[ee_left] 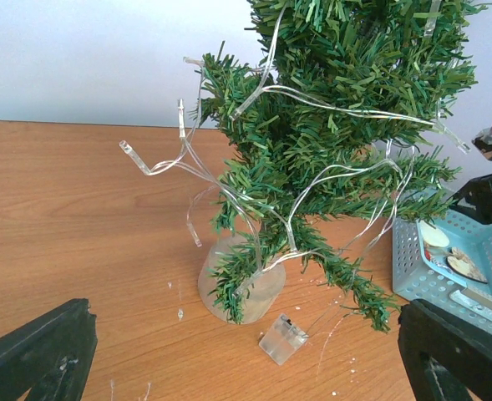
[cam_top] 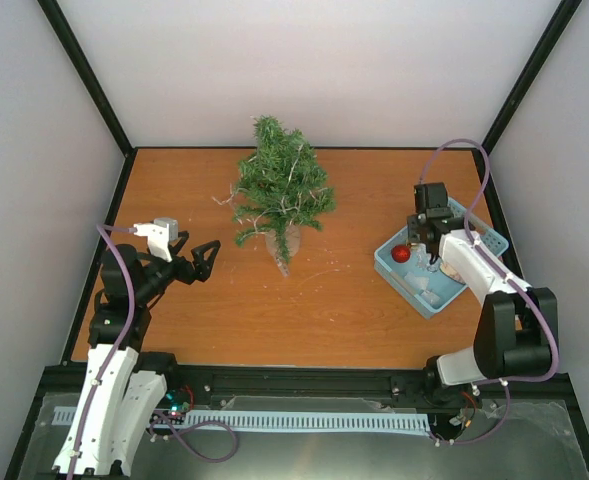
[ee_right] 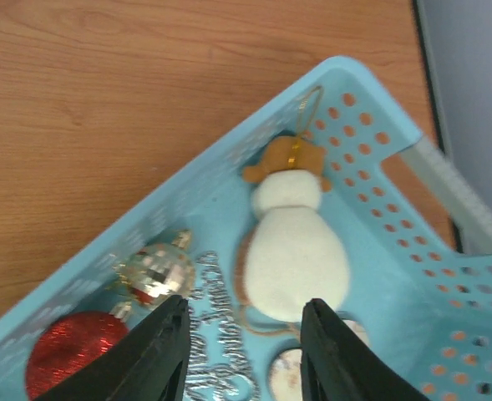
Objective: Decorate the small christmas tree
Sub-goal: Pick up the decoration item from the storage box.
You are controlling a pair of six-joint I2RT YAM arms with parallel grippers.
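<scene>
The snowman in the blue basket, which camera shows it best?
The right wrist view: the snowman lies large and central in the blue basket, brown hat and gold loop clear. The top view shows only tiny pale shapes there; the left wrist view catches a basket corner, snowman not identifiable.

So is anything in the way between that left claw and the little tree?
Nothing solid. Only tabletop lies between the open left gripper and the small christmas tree; a small clear box sits near its base.

Snowman ornament point(ee_right: 296, 259) in blue basket point(ee_right: 356, 125)
</scene>
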